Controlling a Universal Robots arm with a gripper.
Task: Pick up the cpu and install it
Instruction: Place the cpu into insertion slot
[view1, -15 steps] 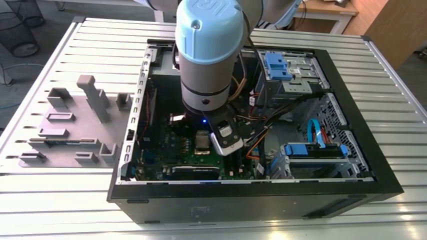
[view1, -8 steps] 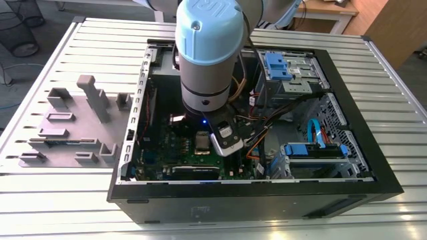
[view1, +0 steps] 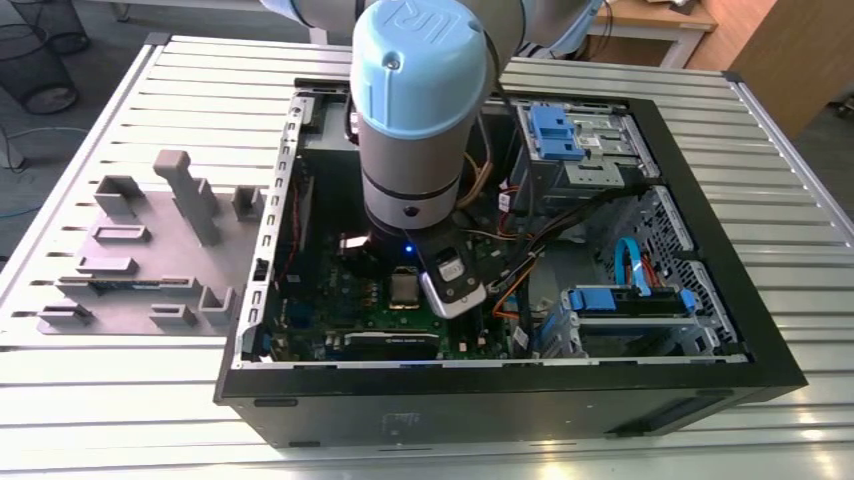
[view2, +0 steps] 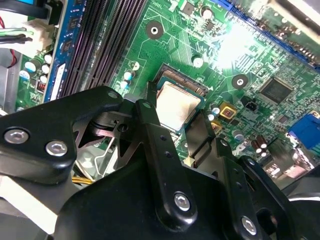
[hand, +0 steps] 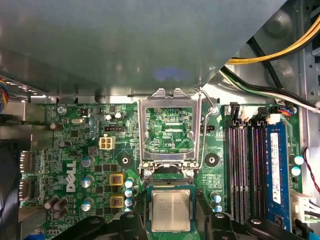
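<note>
Slatted grey metal table (view1: 107, 100) carries an open black computer case (view1: 507, 395). At the first wrist view's lower centre, the flat square silvery cpu with a thin green edge (hand: 171, 210) is held just above its socket. The black gripper (view2: 176, 117) has its fingers spread either side, gripping the cpu. Probably light, stiff and fragile; hold opposite edges.

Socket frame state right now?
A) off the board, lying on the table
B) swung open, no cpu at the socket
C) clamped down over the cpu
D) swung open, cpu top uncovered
D: in the first wrist view the metal frame is flipped back on its hinge with green board showing through its window, and the cpu is held at the socket beside it with its silvery top bare.
</note>
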